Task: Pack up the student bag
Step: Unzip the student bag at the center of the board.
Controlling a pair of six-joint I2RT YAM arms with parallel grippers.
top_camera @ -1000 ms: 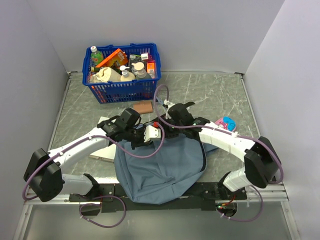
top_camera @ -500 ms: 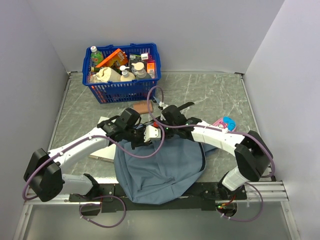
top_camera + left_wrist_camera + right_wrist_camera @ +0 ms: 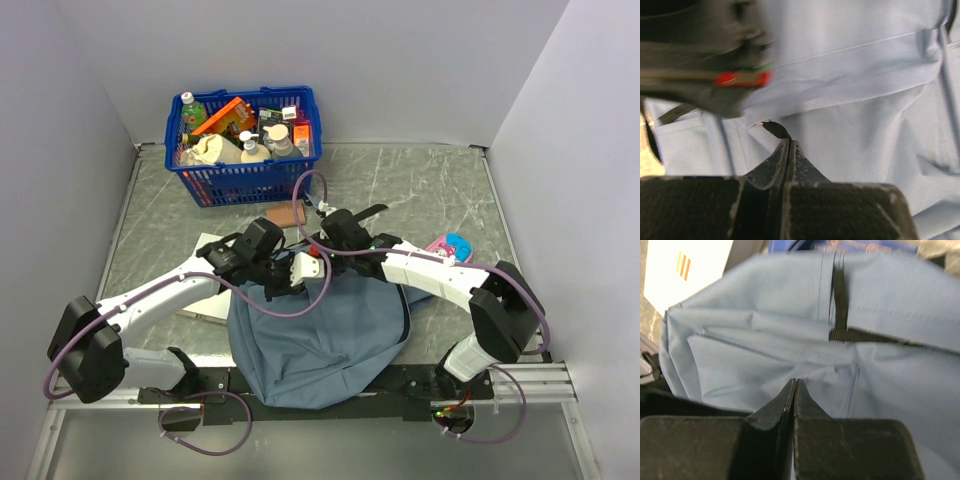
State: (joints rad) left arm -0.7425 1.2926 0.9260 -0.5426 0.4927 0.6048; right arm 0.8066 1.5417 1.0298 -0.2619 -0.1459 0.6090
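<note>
The left claw [image 3: 788, 142] is seen shut, fingers pressed together, with the student bag [image 3: 320, 345] spread directly beneath and ahead of it. A small dark tab [image 3: 775, 128] sits at its tips (possibly pinched; the view is blurred). The right claw [image 3: 795, 383] is likewise closed against the bag's fabric, with a black strap [image 3: 840, 295] ahead of it.

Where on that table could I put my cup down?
The widest bare patch of table lies far right, between the blue basket, the pencil case and the right wall. A narrower strip runs along the left wall, beyond the left arm. The middle is crowded: there it meets the right arm over the student bag.
</note>
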